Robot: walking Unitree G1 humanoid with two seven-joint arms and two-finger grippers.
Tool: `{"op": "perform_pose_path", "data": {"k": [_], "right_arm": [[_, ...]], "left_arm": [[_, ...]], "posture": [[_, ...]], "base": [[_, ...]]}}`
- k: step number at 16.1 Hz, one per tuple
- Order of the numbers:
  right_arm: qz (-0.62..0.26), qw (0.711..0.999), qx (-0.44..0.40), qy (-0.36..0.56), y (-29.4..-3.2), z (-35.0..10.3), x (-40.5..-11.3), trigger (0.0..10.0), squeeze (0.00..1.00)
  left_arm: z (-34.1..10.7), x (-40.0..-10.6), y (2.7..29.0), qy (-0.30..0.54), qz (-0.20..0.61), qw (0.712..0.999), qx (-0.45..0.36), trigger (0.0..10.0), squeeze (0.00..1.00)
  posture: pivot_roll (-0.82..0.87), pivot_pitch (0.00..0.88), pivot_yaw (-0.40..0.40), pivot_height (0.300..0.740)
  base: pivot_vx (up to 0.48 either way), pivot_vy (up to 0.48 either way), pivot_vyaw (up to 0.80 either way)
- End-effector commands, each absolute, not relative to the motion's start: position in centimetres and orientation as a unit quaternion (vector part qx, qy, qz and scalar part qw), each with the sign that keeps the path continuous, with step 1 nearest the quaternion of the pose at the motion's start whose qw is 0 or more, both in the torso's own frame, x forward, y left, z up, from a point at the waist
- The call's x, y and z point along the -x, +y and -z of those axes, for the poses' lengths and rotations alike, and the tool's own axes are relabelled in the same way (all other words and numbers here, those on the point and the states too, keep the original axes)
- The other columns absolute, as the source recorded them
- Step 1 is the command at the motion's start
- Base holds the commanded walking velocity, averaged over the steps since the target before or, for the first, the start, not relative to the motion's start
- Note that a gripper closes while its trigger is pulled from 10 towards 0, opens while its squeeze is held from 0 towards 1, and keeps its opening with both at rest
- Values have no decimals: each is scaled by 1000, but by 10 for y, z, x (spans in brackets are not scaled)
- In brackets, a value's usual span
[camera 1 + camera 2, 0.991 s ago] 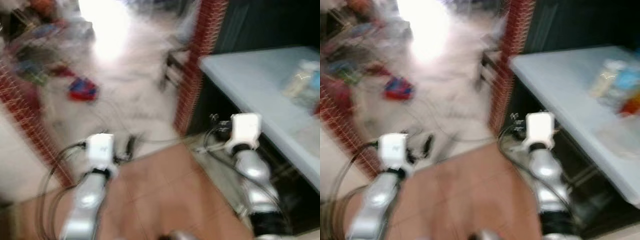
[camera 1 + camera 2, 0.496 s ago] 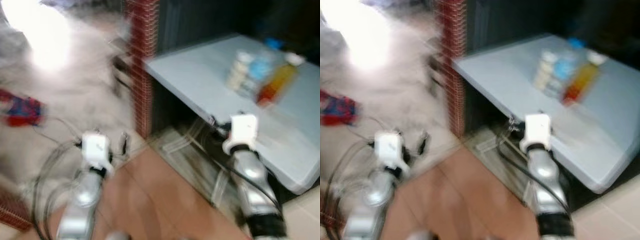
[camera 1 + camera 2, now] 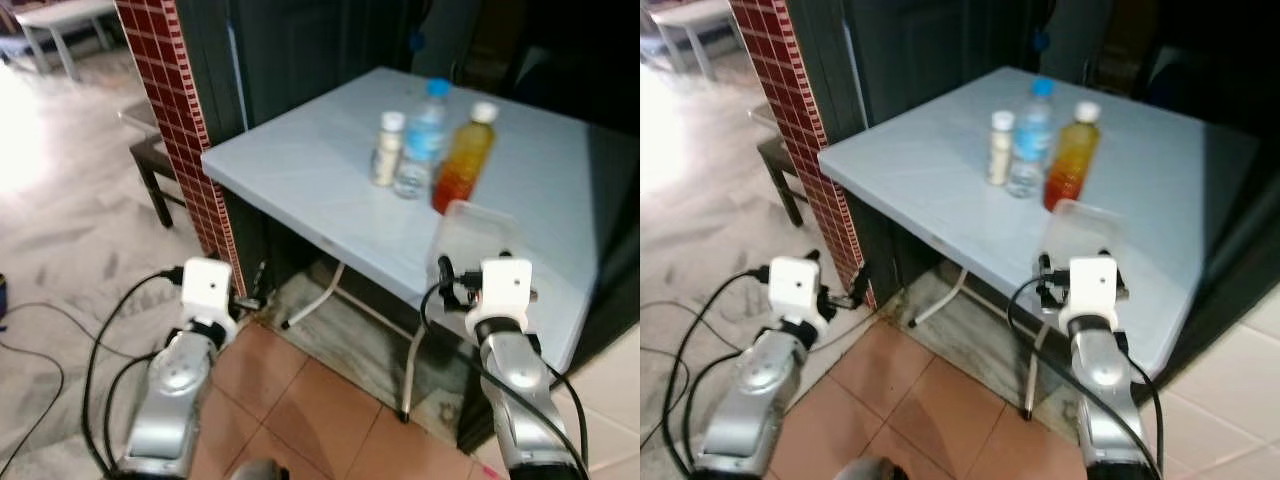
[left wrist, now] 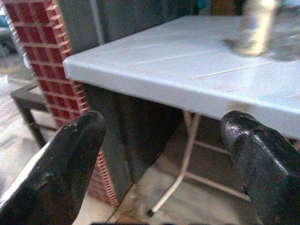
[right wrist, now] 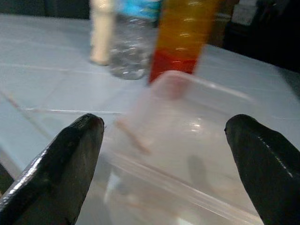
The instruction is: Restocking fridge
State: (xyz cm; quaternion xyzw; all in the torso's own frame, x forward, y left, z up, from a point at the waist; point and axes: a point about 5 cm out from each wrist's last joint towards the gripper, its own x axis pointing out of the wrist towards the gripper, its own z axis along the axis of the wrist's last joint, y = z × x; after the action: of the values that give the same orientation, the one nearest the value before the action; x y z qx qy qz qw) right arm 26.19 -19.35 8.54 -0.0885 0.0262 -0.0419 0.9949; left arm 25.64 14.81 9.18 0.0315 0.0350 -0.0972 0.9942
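Both grippers are spread and hold nothing. Eye views: blur has cleared and the camera has swung right, so the pale table (image 3: 300, 170) sits central instead of at the edge; three bottles (image 3: 430, 150) stand together mid-table, a clear container (image 3: 465, 235) near its front edge. Left wrist: left gripper (image 4: 161, 154) faces the table corner beside a brick pillar (image 4: 44, 61), open floor below. Right wrist: right gripper (image 5: 164, 159) just before the container

Red-tiled pillar (image 3: 180, 110), dark stool (image 3: 150, 165), black cables (image 3: 60, 350), terracotta floor tiles (image 3: 320, 410)
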Motion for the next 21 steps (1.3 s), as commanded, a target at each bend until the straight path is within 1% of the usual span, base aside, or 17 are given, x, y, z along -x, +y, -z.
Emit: {"op": "perform_pose_path", "data": {"k": [1, 5, 8, 9, 13, 15, 20, 21], "right_arm": [[29, 995, 93, 6, -187, -94, -264, 10000, 0], [10, 992, 122, -17, -183, -102, -267, 10000, 0], [1, 991, 130, -20, -180, -104, -269, 10000, 0], [1, 991, 131, -18, -180, -103, -268, 10000, 0], [-8, 992, 129, -12, -179, -103, -266, 10000, 0], [-11, 992, 128, -8, -178, -103, -265, 10000, 0], [-16, 993, 120, 2, -174, -99, -263, 10000, 0], [-16, 993, 118, 2, -173, -99, -264, 10000, 0]], "left_arm": [[-91, -257, 156, 38, 88, 995, -32, 10000, 0], [-88, -255, 149, 42, 91, 995, -22, 10000, 0], [-88, -254, 151, 45, 85, 995, -26, 10000, 0], [-89, -253, 151, 35, 85, 995, -25, 10000, 0], [-85, -243, 144, 58, 95, 994, -7, 10000, 0], [-84, -240, 145, 61, 91, 994, -4, 10000, 0], [-81, -234, 148, 72, 88, 994, -1, 10000, 0], [-80, -234, 149, 74, 90, 993, -3, 10000, 0]], "posture": [[11, 0, 10, 740], [7, 0, 8, 740], [12, 0, 4, 740], [12, 0, 2, 740], [27, 0, -13, 740], [31, 0, -16, 740], [45, 0, -12, 740], [45, 0, -10, 740]], "base": [[0, 424, 0], [0, 437, 0], [0, 480, 0], [0, 0, -481], [0, 0, 0], [0, 0, 0], [0, 0, -800], [0, 315, -800]]}}
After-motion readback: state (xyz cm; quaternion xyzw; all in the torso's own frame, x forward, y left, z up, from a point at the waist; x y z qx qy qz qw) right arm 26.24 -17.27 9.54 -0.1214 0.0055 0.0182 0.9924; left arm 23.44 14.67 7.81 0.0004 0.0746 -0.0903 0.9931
